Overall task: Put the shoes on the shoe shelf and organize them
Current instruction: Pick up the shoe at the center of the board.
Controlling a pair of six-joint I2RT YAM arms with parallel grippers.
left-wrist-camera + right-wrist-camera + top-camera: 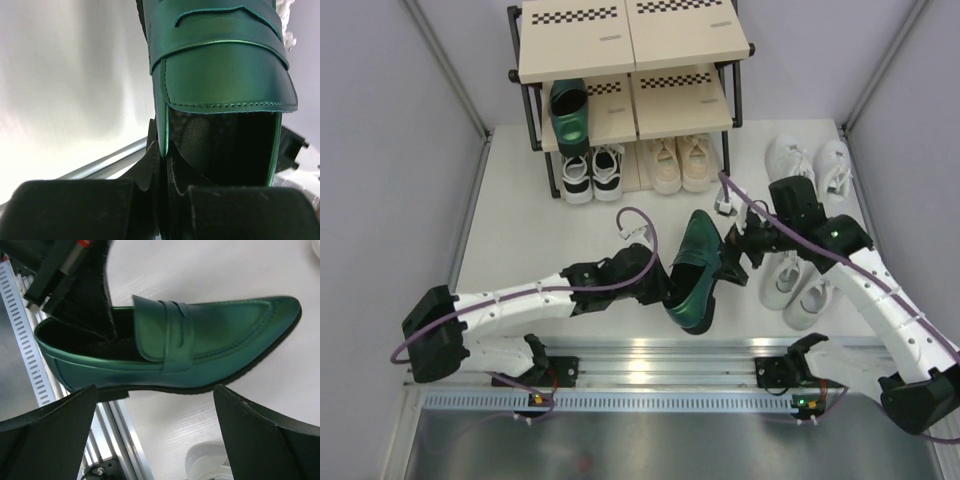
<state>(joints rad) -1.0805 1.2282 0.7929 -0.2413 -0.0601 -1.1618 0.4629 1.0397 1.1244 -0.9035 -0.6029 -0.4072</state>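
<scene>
Pinching the green shoe (695, 272) by the leather wall beside its heel opening, my left jaws were closed almost flat on it, one finger seemingly inside the shoe and one outside. The left wrist view showed that wall running down between them at the bottom of the frame. The shoe looked raised off the bench (520, 200) in the lower middle of the top view. Its long axis ran up and down the frame, toe toward the shoe shelf (630, 60) and heel toward my bases. My right jaws stood as wide as they go and held nothing, just to the right of the shoe in that view. Seen from the right wrist, the shoe lay straight across the gap, heel at the left of the frame and toe at the right. The line my right jaws would close along therefore ran with its length rather than across its width, and I judged that a handover would call for a turn of that wrist first. The second green shoe (570, 110) sat on the middle tier at the upper left, on the side of my left arm (520, 298), which I judged the nearer one for setting this shoe beside it
</scene>
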